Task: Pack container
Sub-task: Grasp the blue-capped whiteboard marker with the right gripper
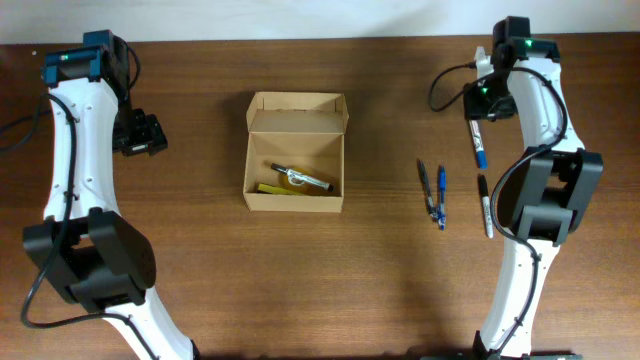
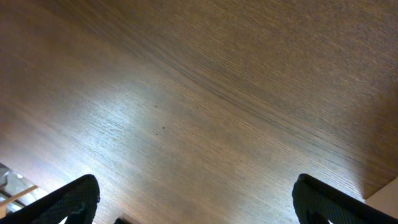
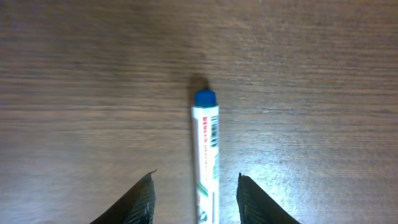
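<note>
Located the small rectangular tan cardboard container [image 1: 293,201] left of centre on the brown wooden desk [image 1: 380,280], sitting upright. Found its hinged flap lid [image 1: 297,105] open and folded back toward the far edge. Noted inside a slim black-and-white pen [image 1: 300,179] lying slantwise across the floor, and a yellow item [image 1: 268,188] near the front left corner. Cannot identify the yellow item further.

Recorded, well apart to the right of the container, a dark slender pen [image 1: 424,180] and a blue-barrelled pen [image 1: 441,195] lying just beside each other on the desk. Recorded farther right a black marker [image 1: 486,205] lying lengthwise. Noted beyond it, toward the far edge, a white marker with a blue cap [image 3: 206,143].

Found the right pincer [image 3: 198,199] spread apart above the white marker, one finger on each side of the barrel, gripping nothing. Saw a gap on either side in the wrist view.

Found the left pincer [image 2: 199,205] spread wide over bare wood at the far left of the desk, holding nothing, well apart from the container.
</note>
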You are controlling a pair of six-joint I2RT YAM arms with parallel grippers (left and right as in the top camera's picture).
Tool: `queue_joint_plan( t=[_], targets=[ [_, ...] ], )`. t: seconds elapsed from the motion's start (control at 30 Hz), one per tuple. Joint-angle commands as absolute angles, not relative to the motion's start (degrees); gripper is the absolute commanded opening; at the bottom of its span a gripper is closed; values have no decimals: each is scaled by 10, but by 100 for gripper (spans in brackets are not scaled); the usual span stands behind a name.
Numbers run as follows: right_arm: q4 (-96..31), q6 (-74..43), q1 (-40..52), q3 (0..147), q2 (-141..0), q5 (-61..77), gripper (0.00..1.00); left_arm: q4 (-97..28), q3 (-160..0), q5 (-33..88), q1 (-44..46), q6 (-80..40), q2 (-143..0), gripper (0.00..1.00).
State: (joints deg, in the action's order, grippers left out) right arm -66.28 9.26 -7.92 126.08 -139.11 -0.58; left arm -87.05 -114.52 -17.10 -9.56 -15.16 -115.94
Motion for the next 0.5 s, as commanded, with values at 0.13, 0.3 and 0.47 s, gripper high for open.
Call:
queue_joint_plan(
  t=[0.13, 0.3, 0.47],
  targets=[
    [-626, 120, -111, 1173, -1402, -5, 43, -870, -1143, -171, -99, -147, -1164, 100],
    [-608, 120, -112, 1128, -1403, -2, 42, -870, -1143, -171, -99, -147, -1164, 100],
    [-609, 115, -112, 1121, -1403, 3, 7, -870, -1143, -171, -99, -147, -1164, 100]
  ],
)
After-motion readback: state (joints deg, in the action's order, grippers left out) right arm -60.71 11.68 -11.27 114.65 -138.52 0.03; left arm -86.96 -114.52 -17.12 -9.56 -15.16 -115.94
